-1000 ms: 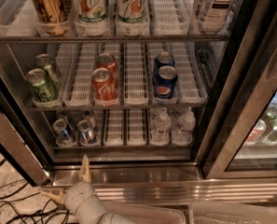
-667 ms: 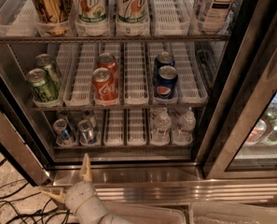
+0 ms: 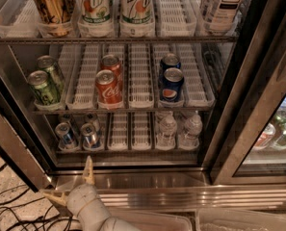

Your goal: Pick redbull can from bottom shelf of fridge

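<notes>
The fridge (image 3: 133,182) stands open in front of me. On its bottom shelf (image 3: 133,141), at the left, stand several slim blue-and-silver redbull cans, the front two side by side (image 3: 65,135) (image 3: 90,135). My gripper (image 3: 68,177) is below them, outside the fridge at the steel sill, roughly in line with the cans. It is open and empty, with one finger (image 3: 88,170) pointing up toward the shelf and the other (image 3: 53,196) pointing left.
Water bottles (image 3: 167,129) (image 3: 193,127) stand at the right of the bottom shelf. The middle shelf holds green cans (image 3: 44,87), Coke cans (image 3: 106,88) and Pepsi cans (image 3: 171,83). The dark door frame (image 3: 248,109) is at the right. Cables (image 3: 12,211) lie on the floor at the left.
</notes>
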Robot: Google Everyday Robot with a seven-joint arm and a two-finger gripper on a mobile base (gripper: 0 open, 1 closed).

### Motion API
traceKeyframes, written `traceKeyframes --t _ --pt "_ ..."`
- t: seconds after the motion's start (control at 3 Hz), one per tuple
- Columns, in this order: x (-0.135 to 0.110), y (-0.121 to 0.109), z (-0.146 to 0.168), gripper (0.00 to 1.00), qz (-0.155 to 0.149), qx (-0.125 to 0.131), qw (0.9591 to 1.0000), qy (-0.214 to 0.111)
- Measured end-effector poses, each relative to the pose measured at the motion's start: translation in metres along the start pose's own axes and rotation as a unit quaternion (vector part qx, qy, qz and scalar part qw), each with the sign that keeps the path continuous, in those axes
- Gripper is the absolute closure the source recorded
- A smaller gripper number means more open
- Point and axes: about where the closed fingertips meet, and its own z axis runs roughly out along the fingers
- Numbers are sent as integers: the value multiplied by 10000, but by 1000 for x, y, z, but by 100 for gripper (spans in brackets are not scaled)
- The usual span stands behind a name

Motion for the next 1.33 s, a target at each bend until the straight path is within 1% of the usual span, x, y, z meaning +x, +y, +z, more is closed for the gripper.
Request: traceKeyframes --t 0.33,1.0,1.33 --pt "-2 -4 16 0 185 86 9998 34" --pt "-1 -1 38 0 -45 179 9997 184" --pt "4 -6 41 0 -149 363 9989 272"
